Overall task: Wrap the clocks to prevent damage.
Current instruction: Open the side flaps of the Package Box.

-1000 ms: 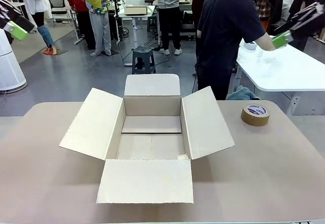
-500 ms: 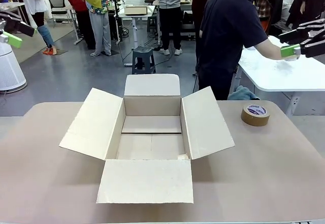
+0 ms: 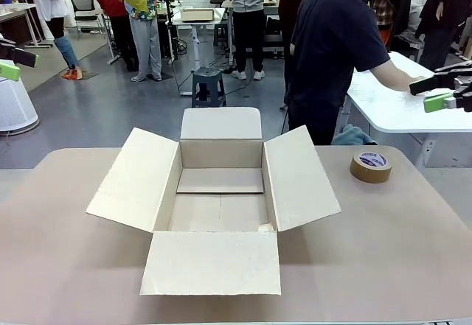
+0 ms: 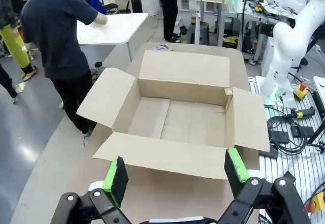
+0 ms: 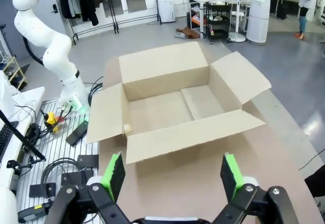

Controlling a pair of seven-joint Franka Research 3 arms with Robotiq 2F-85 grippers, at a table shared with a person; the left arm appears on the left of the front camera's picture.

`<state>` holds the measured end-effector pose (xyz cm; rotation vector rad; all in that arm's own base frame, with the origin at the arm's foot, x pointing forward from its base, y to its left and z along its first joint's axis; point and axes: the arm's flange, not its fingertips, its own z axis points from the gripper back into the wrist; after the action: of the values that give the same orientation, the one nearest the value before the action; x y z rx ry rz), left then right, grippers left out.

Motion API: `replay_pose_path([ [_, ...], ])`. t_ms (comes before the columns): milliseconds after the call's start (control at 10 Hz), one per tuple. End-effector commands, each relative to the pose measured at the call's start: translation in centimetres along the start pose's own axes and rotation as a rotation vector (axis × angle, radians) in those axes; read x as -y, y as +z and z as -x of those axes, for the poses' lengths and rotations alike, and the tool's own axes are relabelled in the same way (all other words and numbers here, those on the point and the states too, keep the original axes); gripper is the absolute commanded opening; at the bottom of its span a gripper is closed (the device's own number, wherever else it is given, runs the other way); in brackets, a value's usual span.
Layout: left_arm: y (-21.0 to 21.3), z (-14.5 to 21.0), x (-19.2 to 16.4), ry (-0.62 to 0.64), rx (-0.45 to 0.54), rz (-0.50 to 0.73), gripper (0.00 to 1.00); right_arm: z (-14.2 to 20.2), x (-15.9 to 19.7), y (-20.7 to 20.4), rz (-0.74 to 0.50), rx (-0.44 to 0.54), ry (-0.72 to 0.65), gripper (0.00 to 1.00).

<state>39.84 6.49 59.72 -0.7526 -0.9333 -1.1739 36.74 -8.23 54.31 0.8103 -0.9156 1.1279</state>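
Tan tabletop (image 3: 413,251), open cardboard box (image 3: 133,181) at its centre with 4 flaps spread, person (image 3: 332,45) standing beyond the far right edge, left jaws released high at the left, right jaws released high at the right, tape roll (image 3: 371,166) on tabletop right of box.

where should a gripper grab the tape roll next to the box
Probably from straight above: the tape roll lies flat on the table, core hole facing up. Pinch its ring wall, one finger in the hole and one outside, on the side away from the cardboard box.
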Motion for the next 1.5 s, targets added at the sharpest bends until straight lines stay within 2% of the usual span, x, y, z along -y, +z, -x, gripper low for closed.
replay_pose_path([
  [0,-0.4,0.3,0.3,-0.031,0.002,-0.055,1.0,-0.7,-0.7,1.2,0.01,-0.04,0.007,1.0],
  [300,0.1,1.2,0.2,-0.007,-0.058,-0.11,1.0,-0.9,-1.6,1.6,0.011,-0.046,0.036,1.0],
  [400,0.2,0.2,-0.3,0.004,-0.032,-0.064,1.0,-0.5,-0.9,1.6,0.024,-0.026,-0.001,1.0],
  [1300,0.2,0.2,-0.3,0.004,-0.032,-0.064,1.0,-0.5,-0.9,1.6,0.024,-0.026,-0.001,1.0],
  [1400,0.1,0.4,-0.3,0.007,-0.04,-0.07,0.42,-0.5,-1.0,1.7,0.029,-0.038,-0.006,0.41],
])
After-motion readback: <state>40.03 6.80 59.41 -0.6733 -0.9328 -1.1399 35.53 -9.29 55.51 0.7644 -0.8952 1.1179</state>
